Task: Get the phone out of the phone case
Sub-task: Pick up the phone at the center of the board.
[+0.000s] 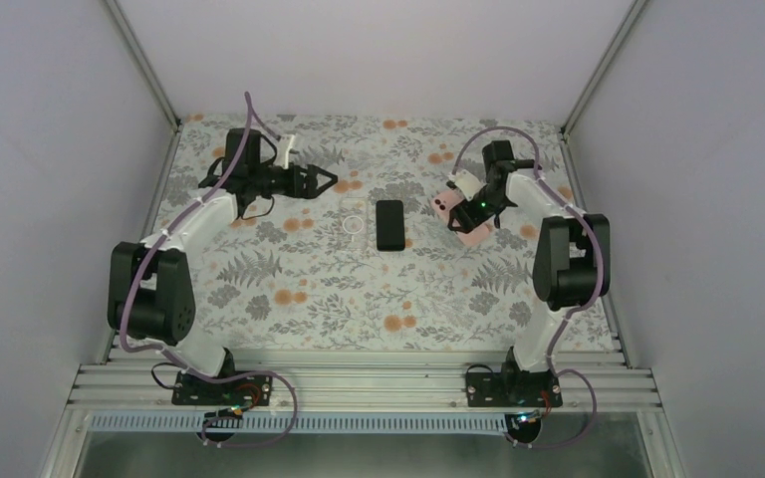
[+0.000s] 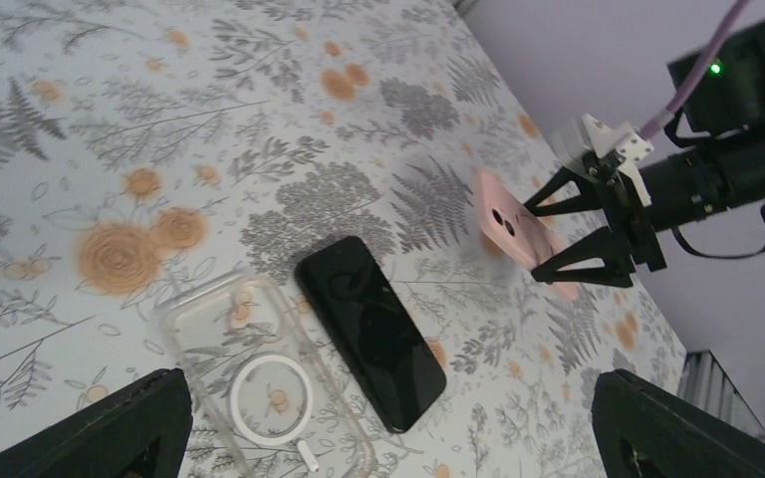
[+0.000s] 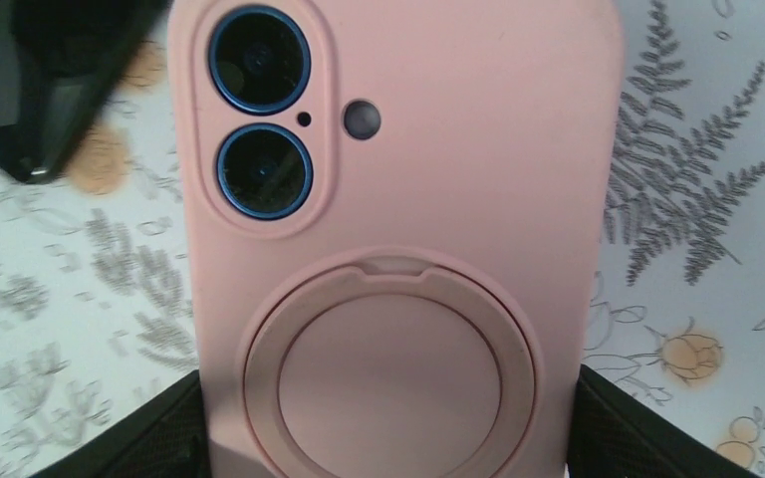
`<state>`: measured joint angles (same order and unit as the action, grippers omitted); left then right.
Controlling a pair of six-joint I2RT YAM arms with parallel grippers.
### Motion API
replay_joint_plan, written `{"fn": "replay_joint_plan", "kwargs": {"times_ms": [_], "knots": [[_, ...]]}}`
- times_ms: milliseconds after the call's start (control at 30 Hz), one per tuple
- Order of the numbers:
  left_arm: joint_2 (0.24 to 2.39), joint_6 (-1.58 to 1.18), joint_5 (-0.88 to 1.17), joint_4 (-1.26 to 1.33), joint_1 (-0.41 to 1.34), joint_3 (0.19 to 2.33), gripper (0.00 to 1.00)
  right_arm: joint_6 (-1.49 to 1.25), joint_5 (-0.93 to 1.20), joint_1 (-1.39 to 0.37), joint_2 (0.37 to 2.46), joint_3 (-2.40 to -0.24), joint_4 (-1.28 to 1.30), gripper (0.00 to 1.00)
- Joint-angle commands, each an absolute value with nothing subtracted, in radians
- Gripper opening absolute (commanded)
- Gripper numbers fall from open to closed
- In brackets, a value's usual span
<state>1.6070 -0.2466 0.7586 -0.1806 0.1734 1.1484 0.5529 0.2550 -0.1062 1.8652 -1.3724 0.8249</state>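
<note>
One bare phone and two cases are showing, along with two arms over the flowered bench [image 1: 289,289]. The black phone [image 1: 390,225] is lying flat near the middle of the bench, its dark glossy face catching some light. The clear case [image 2: 259,368] is lying empty just beside it on the left arm's side, a white ring showing in its back. The pink case [image 3: 398,249] is matte and filled. Two blue-rimmed lenses [image 3: 259,60] are looking out of a raised corner panel, with a small flash dot beside them and a round fold-out ring lower down. The right tool [image 1: 463,214] is gripping this pink case by its long edges, holding it tilted over the bench to the right of the black phone. The left tool [image 1: 331,180] is hanging spread wide, with nothing between its fingers, to the left of the clear case.
</note>
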Motion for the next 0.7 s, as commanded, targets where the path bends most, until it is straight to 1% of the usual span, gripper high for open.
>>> {"fn": "replay_joint_plan", "kwargs": {"times_ms": [0,200,367,533,667], "knots": [[1.561,-0.053,0.858,-0.244,0.179,1.197,1.00,0.627,0.396,-0.134,1.780,-1.406,0.903,0.43],[1.473,0.198,0.801,-0.397,0.235,1.256,1.00,0.662,0.507,-0.191,1.723,-1.405,0.954,0.42],[1.357,0.491,0.776,-0.508,0.263,1.235,1.00,0.691,0.610,-0.265,1.687,-1.403,1.008,0.40],[1.226,0.859,0.809,-0.670,0.290,1.224,1.00,0.702,0.693,-0.360,1.655,-1.404,1.042,0.40],[1.150,1.212,0.801,-0.834,0.312,1.228,1.00,0.696,0.757,-0.425,1.630,-1.417,1.059,0.39]]}}
